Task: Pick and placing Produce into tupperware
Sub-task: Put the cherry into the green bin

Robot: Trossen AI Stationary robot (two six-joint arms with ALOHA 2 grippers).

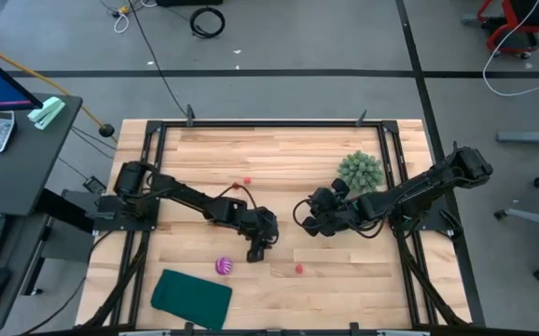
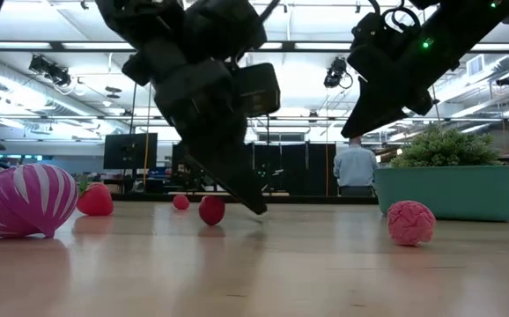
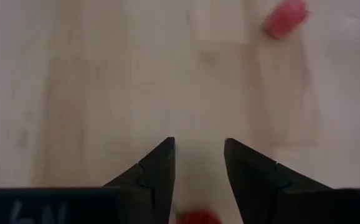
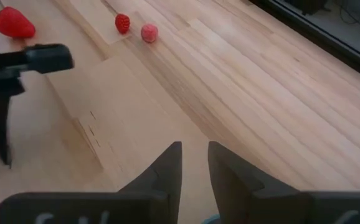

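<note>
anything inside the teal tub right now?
The teal tub shows only a green bushy clump rising above its rim. Its wall hides the floor in the low view, so produce inside cannot be ruled out.

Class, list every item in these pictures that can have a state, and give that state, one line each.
left hand: open, low over a small red piece.
right hand: slightly open, empty, above the table.
tupperware: upright, contents hidden.
striped ball: resting on the table, outside the tupperware.
dark teal sheet: lying flat, bare.
strawberry: lying loose on the table.
</note>
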